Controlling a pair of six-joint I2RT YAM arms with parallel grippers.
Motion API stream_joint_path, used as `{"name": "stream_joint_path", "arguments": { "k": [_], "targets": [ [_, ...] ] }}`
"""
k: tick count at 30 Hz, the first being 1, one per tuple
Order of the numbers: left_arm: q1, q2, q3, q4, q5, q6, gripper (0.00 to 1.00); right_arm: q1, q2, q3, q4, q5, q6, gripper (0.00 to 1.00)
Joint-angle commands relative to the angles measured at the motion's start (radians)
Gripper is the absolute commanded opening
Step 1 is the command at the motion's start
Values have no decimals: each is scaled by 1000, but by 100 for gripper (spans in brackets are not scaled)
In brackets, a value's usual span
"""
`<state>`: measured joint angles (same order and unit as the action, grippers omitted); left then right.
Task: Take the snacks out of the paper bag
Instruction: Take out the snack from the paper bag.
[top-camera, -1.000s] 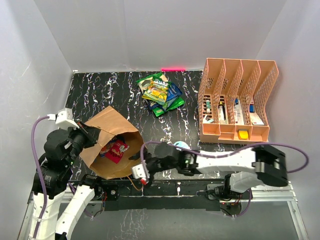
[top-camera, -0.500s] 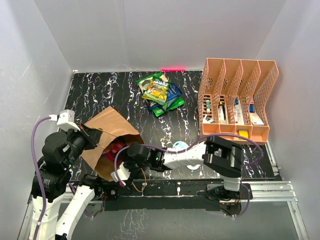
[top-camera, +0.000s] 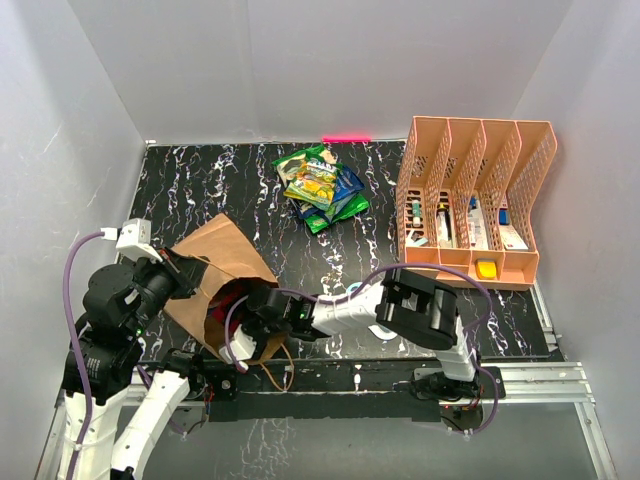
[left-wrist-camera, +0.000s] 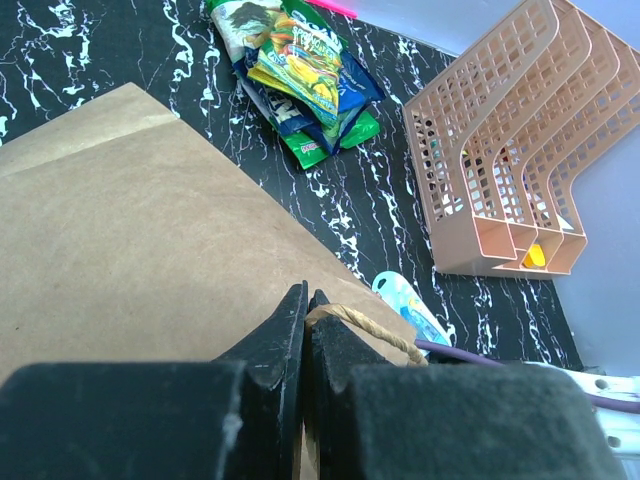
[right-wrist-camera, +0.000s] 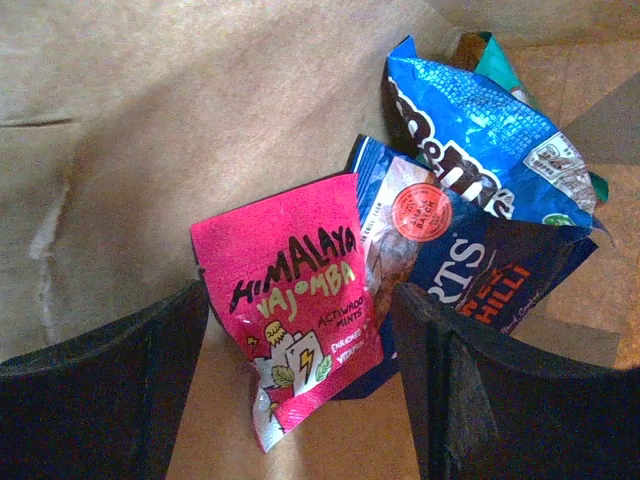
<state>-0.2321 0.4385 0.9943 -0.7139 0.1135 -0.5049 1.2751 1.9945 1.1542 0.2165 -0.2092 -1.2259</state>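
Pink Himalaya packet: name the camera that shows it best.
Right wrist: the pink packet lies centred inside the paper bag, label readable. Top external catches only a red glimpse in the bag's mouth; left wrist sees just the bag's outside.

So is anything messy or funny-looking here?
The paper bag isn't standing up: it lies tipped on its side at the near left of the table, with the left gripper pinching its rope handle. Inside, packets lie jumbled on each other. The snacks already out sit in a loose heap at the far edge.

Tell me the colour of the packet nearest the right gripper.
Packet: bright pink, yellow lettering; right wrist view.
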Motion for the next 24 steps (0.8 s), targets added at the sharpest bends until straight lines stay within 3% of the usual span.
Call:
{"name": "stream_joint_path", "arguments": {
  "k": [1,8,16,24],
  "targets": [
    [-1,5,18,23,18,11,0,-3,36,14,198,11,-59,76],
    [-2,8,23,24,17,4,0,-10,114,-8,499,98,-91,76],
    [-2,5,18,26,18,0,0,-59,147,64,521,89,-15,72],
    [-2,0,15,21,8,2,0,-63,132,47,530,67,20,39]
  ]
}}
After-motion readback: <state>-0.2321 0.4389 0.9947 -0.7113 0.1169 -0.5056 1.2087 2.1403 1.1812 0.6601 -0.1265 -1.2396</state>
